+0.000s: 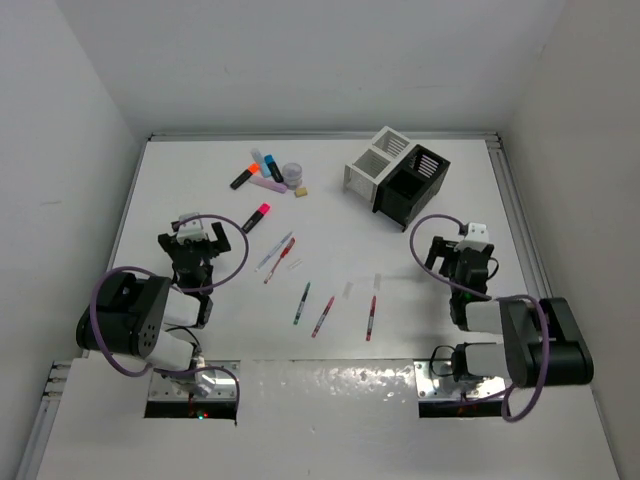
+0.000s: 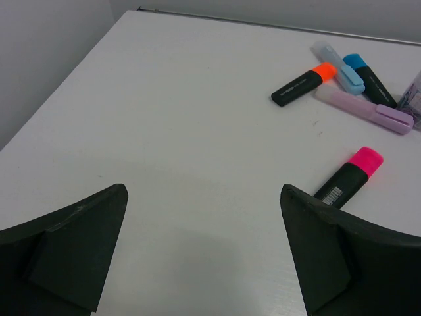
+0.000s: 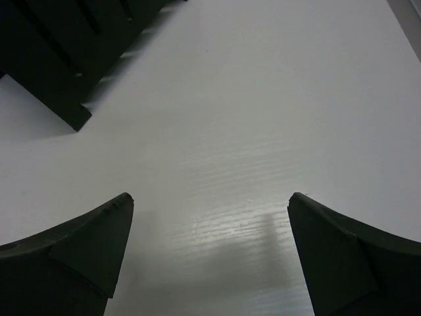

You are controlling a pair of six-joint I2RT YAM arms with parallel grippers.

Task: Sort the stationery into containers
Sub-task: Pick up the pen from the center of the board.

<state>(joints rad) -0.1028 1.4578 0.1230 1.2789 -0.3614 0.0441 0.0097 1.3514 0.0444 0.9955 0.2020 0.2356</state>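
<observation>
Both grippers are spread wide and hold nothing: the left gripper (image 2: pixel 204 191) is over the bare table (image 2: pixel 164 99) near the pink-capped highlighter (image 2: pixel 348 176), the right gripper (image 3: pixel 210 197) near the black box (image 3: pixel 59 52). Other highlighters (image 1: pixel 272 166) lie at the far side and pens (image 1: pixel 301 304) mid-table, all outside the containers (image 1: pixel 360 180).

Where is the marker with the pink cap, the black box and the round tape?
pink-capped marker (image 2: pixel 345 179), left wrist view, on its black body just below the cap.
black box (image 1: pixel 398 208), top view, on its near outer wall.
tape roll (image 1: pixel 292 174), top view, on its top face.
</observation>
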